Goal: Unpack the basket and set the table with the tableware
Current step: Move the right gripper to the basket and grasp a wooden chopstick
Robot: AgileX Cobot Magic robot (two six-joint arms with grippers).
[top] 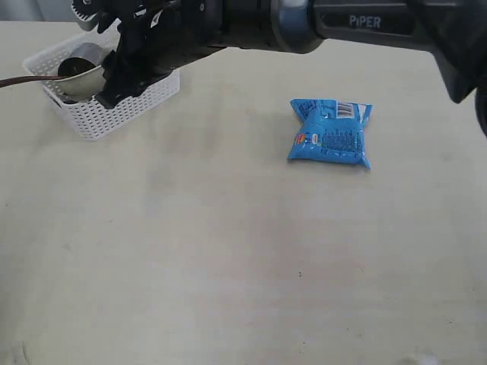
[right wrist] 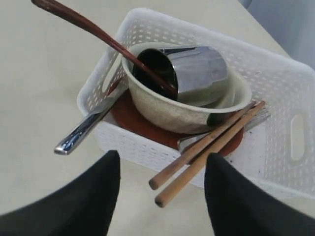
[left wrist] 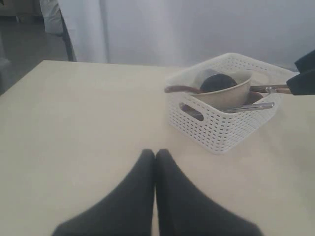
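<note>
Right gripper (right wrist: 163, 156): jaws closing, the 2 fingers (right wrist: 93, 196) half open, nothing grasped. The free ends of the 2 chopsticks (right wrist: 206, 147) jut over the basket's near wall and lie in the gap between my fingers; I cannot tell whether either finger touches them.

Directly ahead of these jaws stands the basket (right wrist: 275, 64), resting on the table (right wrist: 39, 98). Contents, nearest first:
- the chopsticks, side by side, slanting up from the near wall toward the bowl's rim;
- a silver-handled utensil (right wrist: 81, 132), its handle poking out over the basket's wall, off to one side of the jaws;
- a reddish-brown disc (right wrist: 130, 120) flat on the basket floor;
- the bowl (right wrist: 162, 110), seated on that disc;
- the cup (right wrist: 197, 69), tipped on its side inside the bowl, mouth turned away from the chopsticks;
- the long brown-handled utensil (right wrist: 98, 32), its handle rising out of the cup's mouth and running well beyond the basket rim.

Left gripper (left wrist: 155, 156): jaws clenched, the 2 fingers pressed together on nothing, over bare table. The basket sits well ahead of them, off to one side.

1 blue snack bag (top: 331, 133) lies flat on the table, well apart from both grippers and the basket.
</note>
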